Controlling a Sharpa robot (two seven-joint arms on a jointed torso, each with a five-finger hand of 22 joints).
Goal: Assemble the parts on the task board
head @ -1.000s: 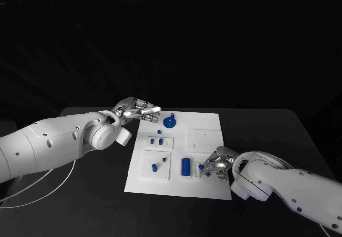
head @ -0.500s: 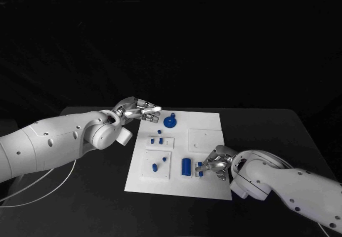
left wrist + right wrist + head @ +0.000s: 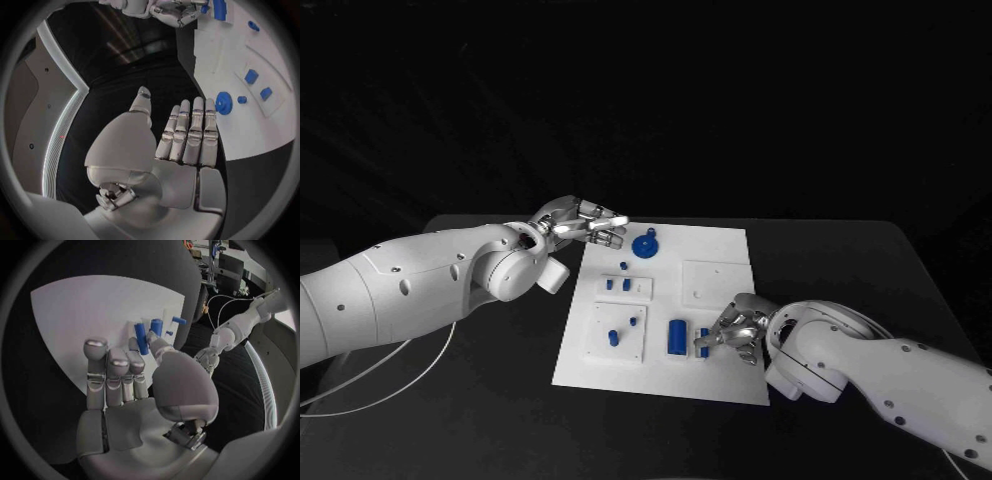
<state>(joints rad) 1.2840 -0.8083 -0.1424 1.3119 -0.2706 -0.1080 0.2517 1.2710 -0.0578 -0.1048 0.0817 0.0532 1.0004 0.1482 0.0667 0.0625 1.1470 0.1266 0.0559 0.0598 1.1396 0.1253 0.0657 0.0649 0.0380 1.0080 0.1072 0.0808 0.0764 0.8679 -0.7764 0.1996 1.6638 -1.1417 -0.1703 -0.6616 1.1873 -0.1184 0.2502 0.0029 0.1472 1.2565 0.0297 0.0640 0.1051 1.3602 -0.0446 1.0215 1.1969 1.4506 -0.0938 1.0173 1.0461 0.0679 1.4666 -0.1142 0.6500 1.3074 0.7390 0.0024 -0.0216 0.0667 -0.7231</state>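
Observation:
The white task board lies in the middle of the black table. On it are a round blue part at the far end, two small blue blocks, a blue cylinder and small blue pieces on a raised plate. My left hand hovers at the board's far left corner, fingers straight and side by side, holding nothing; the round part lies just past its fingertips. My right hand is low over the near right of the board, fingers curled, thumb beside the cylinder. A slim blue peg sits between its thumb and fingertip.
Bare black table surrounds the board on all sides. A white cable loops on the table at the near left. A square raised plate lies on the board's right half.
My right hand has edged slightly left, toward the blue cylinder. The left hand has barely moved.

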